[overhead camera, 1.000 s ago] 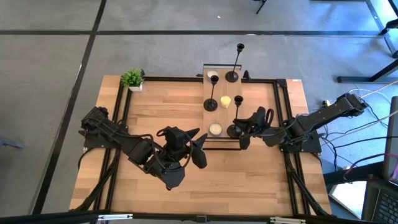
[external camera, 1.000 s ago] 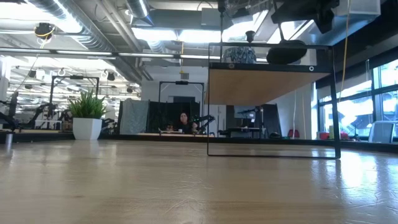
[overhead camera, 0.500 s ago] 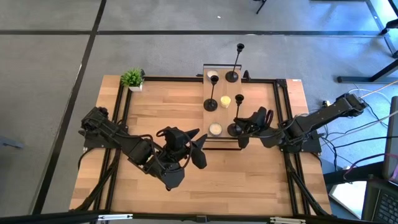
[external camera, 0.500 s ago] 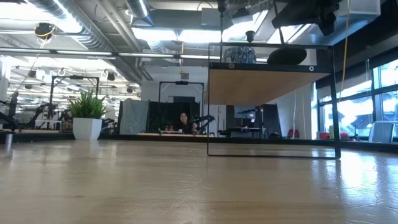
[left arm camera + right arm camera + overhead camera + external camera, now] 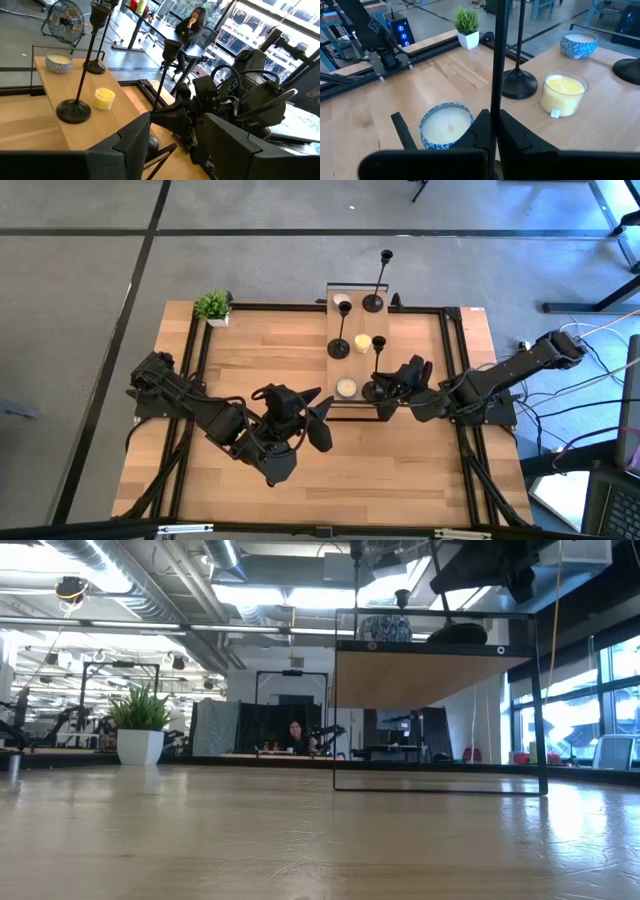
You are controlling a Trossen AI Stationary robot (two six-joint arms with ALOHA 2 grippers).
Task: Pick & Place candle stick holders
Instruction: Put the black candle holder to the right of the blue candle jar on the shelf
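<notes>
A: What is seen at the left of the overhead frame?

B: A small potted plant (image 5: 213, 306) is placed at the upper left corner of the bench (image 5: 260, 380). Below it, toward the lower centre, the left end effector (image 5: 318, 423) is held above the bare wood with its fingers parted and nothing between them.

A: And the middle?

B: A raised wooden shelf (image 5: 358, 370) is seen at centre. Two tall candle stick holders are stood on it: one (image 5: 340, 342) near the shelf's left edge, the other (image 5: 377, 292) at its upper end. A yellow candle (image 5: 362, 343) is set between the holders, a white candle in a patterned cup (image 5: 342, 300) at the upper left of the shelf, and another white candle (image 5: 346, 388) at its lower left.

A: Where is the third holder?

B: The third candle stick holder (image 5: 376, 370) is found at the lower right of the shelf, upright. Its thin stem (image 5: 498, 65) is clamped between the fingers of the right end effector (image 5: 385, 392), as shown in the right wrist view. Whether its base is touching the shelf cannot be told.

A: Anything farther off?

B: A seated person (image 5: 192, 25) is seen in the room in the left wrist view.
</notes>
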